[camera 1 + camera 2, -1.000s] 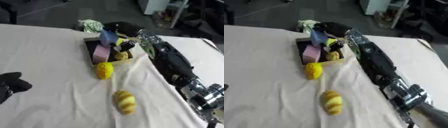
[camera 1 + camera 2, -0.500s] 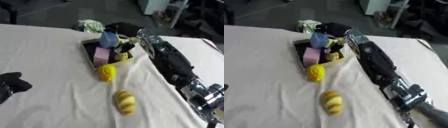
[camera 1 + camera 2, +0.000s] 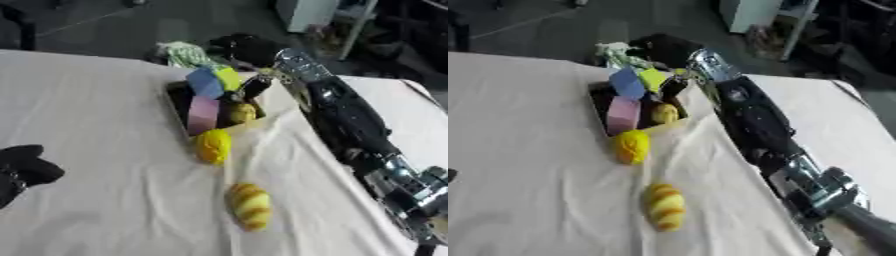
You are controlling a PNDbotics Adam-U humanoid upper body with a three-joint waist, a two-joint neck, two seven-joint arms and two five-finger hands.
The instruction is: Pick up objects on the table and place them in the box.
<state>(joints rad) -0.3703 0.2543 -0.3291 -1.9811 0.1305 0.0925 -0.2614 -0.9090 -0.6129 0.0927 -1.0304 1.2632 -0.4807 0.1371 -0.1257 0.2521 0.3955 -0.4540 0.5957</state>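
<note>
Right arm reaching across the cloth-covered table [image 3: 105, 100] to the box [image 3: 178, 95], right hand [image 3: 254, 86] over its far side, fingers' state unclear, box holding pink block [image 3: 202, 114], blue block [image 3: 204, 82], lemon [image 3: 213, 145] just outside the box, striped bread [image 3: 248, 205] nearer, left hand [image 3: 24, 167] hovering at left edge, fingers curled, holding nothing.

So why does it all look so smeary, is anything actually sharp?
Nothing is crisp. In the left eye view the box and striped bread have soft edges, and the left robot hand is a dark blur. In the right eye view the right arm smears near the lower corner. Light is even, without glare.
</note>
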